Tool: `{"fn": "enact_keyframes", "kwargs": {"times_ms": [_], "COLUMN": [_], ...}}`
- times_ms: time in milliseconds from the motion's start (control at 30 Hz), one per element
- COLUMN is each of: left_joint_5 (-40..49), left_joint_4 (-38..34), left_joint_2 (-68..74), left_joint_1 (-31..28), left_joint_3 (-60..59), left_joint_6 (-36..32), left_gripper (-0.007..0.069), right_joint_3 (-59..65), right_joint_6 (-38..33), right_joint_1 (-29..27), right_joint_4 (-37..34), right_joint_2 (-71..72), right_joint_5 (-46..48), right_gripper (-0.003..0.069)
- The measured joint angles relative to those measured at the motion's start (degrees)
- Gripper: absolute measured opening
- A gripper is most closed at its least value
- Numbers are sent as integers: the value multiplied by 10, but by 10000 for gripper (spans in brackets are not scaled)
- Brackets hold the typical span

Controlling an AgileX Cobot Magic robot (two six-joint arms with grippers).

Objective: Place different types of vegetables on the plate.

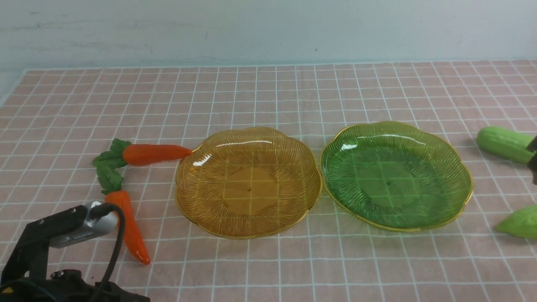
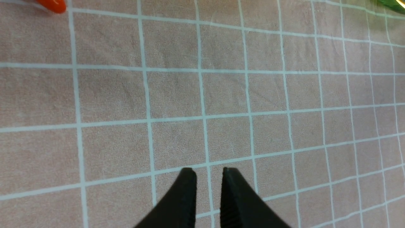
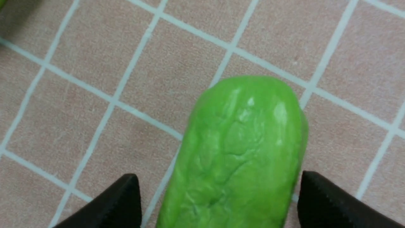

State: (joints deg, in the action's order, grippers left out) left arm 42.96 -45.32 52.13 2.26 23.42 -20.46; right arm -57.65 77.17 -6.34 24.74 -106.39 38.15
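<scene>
Pink checked tablecloth fills the frame, bare across the upper half and bottom strip; pale wall behind. Amber plate centre, green plate right of it, rims almost meeting. Upper carrot left of centre, tip at the amber rim. Lower carrot lower left, beside the left arm. Upper gourd and lower gourd at right edge, cut off. Right gripper spread wide, straddling the lower gourd, not clamped. Left gripper parted a crack, holding nothing, over bare cloth.
</scene>
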Motion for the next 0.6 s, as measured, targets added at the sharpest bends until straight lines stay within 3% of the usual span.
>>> {"fn": "enact_keyframes", "kwargs": {"times_ms": [67,167,267,367,467,600], "left_joint_5": [0,0,0,-1,-14,-17], "left_joint_4": [0,0,0,0,-1,-1], "left_joint_2": [0,0,0,0,0,0], "left_joint_1": [0,0,0,0,0,0], "left_joint_3": [0,0,0,0,0,0], "left_joint_6": [0,0,0,0,0,0], "left_gripper": [105,105,105,105,105,105], "right_joint_3": [-1,-3,-17,-73,-128,-147], "right_joint_6": [-14,-63,-135,-266,-454,-593], "right_joint_1": [-1,-1,-1,7,56,135], "right_joint_4": [-4,-6,-11,-76,-177,-253], "right_joint_2": [0,8,32,84,113,96], "right_joint_5": [3,25,58,78,53,36], "right_gripper": [528,398,388,389,389,389]}}
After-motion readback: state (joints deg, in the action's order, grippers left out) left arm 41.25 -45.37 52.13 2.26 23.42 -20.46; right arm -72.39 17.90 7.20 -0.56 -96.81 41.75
